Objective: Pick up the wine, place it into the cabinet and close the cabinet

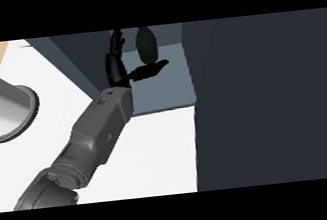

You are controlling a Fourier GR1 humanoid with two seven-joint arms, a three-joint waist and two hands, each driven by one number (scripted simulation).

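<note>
Although only the head view is available, it shows one grey forearm rising from the lower left edge to a black hand [127,71] held inside the open, grey-blue cabinet compartment [166,89]; which arm this is cannot be confirmed with certainty, but its position suggests the left, and no other hand is in view. The fingers point upward and appear fairly straight, the thumb sticks out to the right, and nothing is seen enclosed between them. The dark, slender wine bottle [146,44] stands just beside the fingertips, within the compartment and towards its back; whether finger and glass touch cannot be determined. In my judgement the placing step is done or nearly done, and the closing remains. The tall, flat, dark navy cabinet door [269,101] fills the right of the frame and looks to be standing open. Risks noted: the bottle is narrow and tall, with a smooth surface, so a finger brushing it as the hand leaves could tip it; a door swung shut while the forearm is inside would strike the arm. The compartment floor looks flat and matte, the white countertop [156,153] smooth and plain. At the left lies a brushed-metal cylindrical vessel with a rolled rim [3,111], well apart from the cabinet, and a strip of pale wood shows at the upper left corner
</note>
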